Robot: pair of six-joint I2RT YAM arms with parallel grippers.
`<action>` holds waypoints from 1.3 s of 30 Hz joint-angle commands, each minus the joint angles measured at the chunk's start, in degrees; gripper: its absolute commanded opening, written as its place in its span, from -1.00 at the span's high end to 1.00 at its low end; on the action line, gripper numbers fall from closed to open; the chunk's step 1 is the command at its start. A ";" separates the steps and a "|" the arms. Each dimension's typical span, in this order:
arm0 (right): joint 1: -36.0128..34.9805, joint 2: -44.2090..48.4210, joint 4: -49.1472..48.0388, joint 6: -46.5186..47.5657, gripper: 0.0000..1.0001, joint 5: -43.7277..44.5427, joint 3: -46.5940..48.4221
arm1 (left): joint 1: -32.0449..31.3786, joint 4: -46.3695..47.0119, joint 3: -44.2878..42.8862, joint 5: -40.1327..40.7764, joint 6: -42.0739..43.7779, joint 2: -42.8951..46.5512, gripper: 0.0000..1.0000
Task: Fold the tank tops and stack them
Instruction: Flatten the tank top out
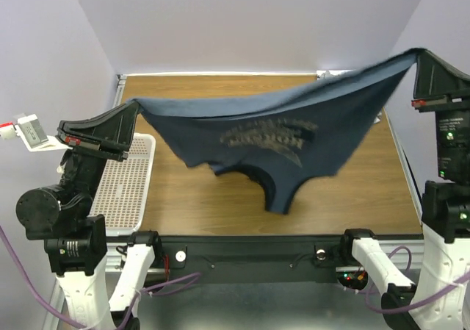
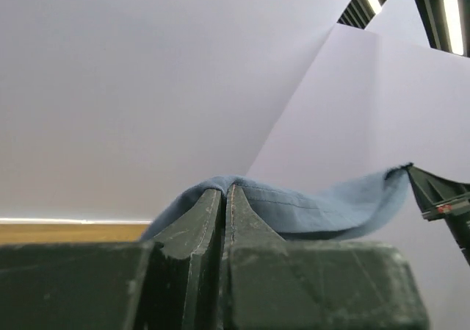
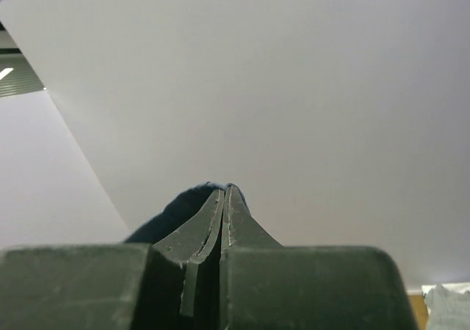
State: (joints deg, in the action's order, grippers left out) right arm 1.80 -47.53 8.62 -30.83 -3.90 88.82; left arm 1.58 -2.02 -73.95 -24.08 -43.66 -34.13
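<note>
Top external shows you the slate-blue tank top (image 1: 294, 128) strung up in the air between both arms, over the wooden table (image 1: 205, 205). Your left gripper (image 1: 133, 108) pinches one edge at the left, above the white mesh basket (image 1: 128, 187). Your right gripper (image 1: 418, 53) has the opposite edge, higher up at the far right. The cloth sags in the middle with the pale lettering facing up, and its lowest flap hangs toward the table's near edge. On the left wrist view the fingers are nearly closed, with just a thin fold of blue fabric between the tips. On the right wrist view they're pressed tight on dark cloth too.
</note>
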 commanded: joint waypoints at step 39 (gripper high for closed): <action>0.31 -52.50 -20.84 -3.18 0.99 -5.15 30.49 | 0.26 25.22 -40.71 -9.41 -3.62 -64.23 1.00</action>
State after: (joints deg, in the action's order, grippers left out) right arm 1.83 -100.82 -9.91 -34.83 -8.88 128.49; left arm 2.09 19.33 -128.86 -30.11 -46.54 -98.70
